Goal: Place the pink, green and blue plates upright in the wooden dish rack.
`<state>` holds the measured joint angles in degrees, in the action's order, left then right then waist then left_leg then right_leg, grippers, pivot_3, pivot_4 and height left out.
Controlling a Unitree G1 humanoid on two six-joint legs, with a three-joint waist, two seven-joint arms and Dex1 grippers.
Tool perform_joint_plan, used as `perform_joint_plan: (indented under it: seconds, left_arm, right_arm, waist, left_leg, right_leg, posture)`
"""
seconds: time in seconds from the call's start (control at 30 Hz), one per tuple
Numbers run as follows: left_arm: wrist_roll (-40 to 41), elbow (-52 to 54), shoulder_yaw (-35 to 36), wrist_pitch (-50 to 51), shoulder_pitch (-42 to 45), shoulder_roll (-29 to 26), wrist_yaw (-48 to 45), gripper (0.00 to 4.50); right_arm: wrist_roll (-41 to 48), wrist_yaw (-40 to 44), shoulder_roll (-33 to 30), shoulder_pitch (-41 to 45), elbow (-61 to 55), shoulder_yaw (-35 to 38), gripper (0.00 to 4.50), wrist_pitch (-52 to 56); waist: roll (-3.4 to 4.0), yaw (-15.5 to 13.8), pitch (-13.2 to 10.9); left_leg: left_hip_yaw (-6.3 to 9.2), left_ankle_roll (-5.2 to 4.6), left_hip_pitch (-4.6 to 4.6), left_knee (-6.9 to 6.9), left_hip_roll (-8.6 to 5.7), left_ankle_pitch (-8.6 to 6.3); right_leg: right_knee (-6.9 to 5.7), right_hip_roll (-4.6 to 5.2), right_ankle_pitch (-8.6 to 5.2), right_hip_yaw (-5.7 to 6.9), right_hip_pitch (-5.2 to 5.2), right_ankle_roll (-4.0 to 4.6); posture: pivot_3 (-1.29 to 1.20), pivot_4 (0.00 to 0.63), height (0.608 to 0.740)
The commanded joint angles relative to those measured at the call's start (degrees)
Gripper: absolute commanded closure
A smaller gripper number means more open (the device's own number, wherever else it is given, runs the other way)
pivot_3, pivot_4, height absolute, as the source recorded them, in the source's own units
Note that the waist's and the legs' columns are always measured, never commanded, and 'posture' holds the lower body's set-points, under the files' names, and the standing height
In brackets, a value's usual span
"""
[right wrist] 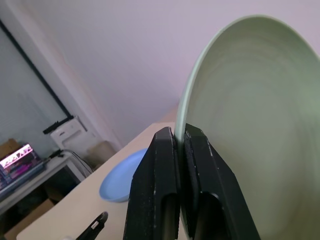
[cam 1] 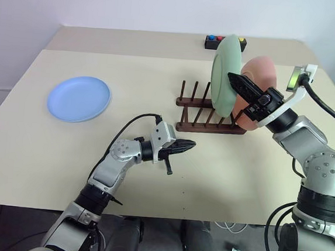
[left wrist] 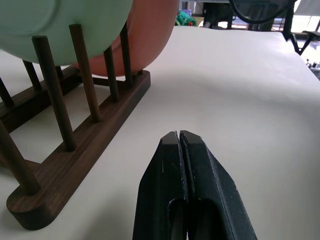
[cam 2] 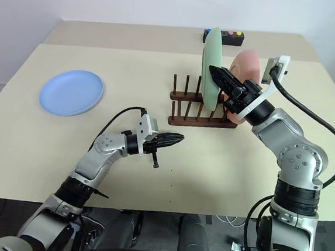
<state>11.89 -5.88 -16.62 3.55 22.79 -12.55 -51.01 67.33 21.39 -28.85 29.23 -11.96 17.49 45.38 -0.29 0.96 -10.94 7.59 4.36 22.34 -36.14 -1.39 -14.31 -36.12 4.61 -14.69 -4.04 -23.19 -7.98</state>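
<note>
My right gripper pinches the green plate's rim to steady it upright between the wooden dish rack's pegs beside the pink plate, while my left gripper waits closed and empty, the blue plate lying flat on the tabletop.

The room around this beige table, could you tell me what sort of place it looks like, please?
Probably a lab or office test space, not a kitchen: a plain beige table against a bare white wall, a small black box with coloured buttons, and desks with a lit screen in the right wrist view.
</note>
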Motion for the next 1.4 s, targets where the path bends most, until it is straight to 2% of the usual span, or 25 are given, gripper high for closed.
perform_joint_plan:
  seconds: [0.03, 0.13, 0.23, 0.97, 1.2, 1.3, 1.4]
  left_arm:
    - [0.34, 1.38, 0.65, -0.50, 0.59, 0.05, -0.04, 4.50]
    - [0.32, 1.48, 0.61, -0.48, 0.57, 0.04, -0.02, 4.50]
    - [0.36, 1.48, 0.61, -0.47, 0.55, 0.02, -0.07, 4.50]
    - [0.51, 2.22, 0.44, -0.17, 0.08, 0.15, 0.03, 4.50]
    - [4.33, 6.67, 4.62, 4.13, -0.80, -1.82, 1.21, 4.50]
    - [8.66, 9.30, 10.79, 10.64, -0.87, -4.27, 3.59, 3.72]
    - [10.19, 10.82, 16.97, 13.45, -0.63, -7.53, 7.05, 2.31]
  right_arm:
    - [1.82, 0.01, 0.31, 1.33, -0.89, 1.54, 2.97, 0.05]
    - [1.74, -0.20, 0.31, 1.31, -0.99, 1.59, 1.41, 0.13]
    - [1.05, -0.21, 0.05, 1.28, -1.44, 1.48, 0.05, -0.15]
    - [-14.34, 6.02, -10.44, 2.94, -8.34, -0.75, 0.05, -3.13]
    - [-29.88, 15.17, -15.35, 1.10, -13.25, -3.83, 0.05, -19.08]
    - [-34.19, 17.63, -16.32, 0.95, -14.16, -5.41, 0.00, -23.53]
    - [-38.14, 20.70, -17.29, 0.46, -15.17, -7.46, 0.00, -27.56]
  waist:
    - [0.00, 0.01, 0.00]
    - [0.00, -0.01, 0.00]
    - [0.00, -0.01, 0.00]
    - [0.00, -0.13, 0.00]
    - [-0.01, 0.07, -0.01]
    - [-0.02, 0.13, -0.02]
    - [-0.01, 0.26, -0.02]
  left_leg:
    - [0.00, 0.00, 0.00, 0.00, 0.00, 0.00]
    - [0.00, 0.00, 0.00, 0.00, 0.00, 0.00]
    - [0.00, 0.00, 0.00, 0.00, 0.00, 0.00]
    - [-0.01, 0.00, 0.03, -0.01, 0.00, 0.00]
    - [-0.02, 0.00, 0.03, 0.03, 0.01, 0.00]
    - [-0.02, 0.00, 0.02, 0.00, 0.01, 0.00]
    - [-0.01, 0.00, 0.02, 0.02, 0.02, 0.00]
  right_leg:
    - [0.00, 0.00, 0.00, 0.00, 0.00, 0.00]
    - [0.00, 0.00, 0.00, 0.00, 0.00, 0.00]
    - [0.00, 0.00, 0.00, 0.00, 0.00, 0.00]
    - [0.02, 0.00, 0.00, 0.00, -0.01, 0.00]
    - [0.03, -0.01, -0.01, 0.01, -0.04, -0.02]
    - [0.01, 0.00, -0.01, 0.01, -0.04, -0.02]
    - [0.00, -0.01, -0.01, 0.01, -0.08, -0.01]
  posture:
    - [0.00, 0.150, 0.740]
    - [0.00, 0.150, 0.740]
    - [0.00, 0.150, 0.740]
    - [0.00, 0.150, 0.740]
    - [0.00, 0.150, 0.740]
    - [0.00, 0.150, 0.740]
    - [0.00, 0.150, 0.740]
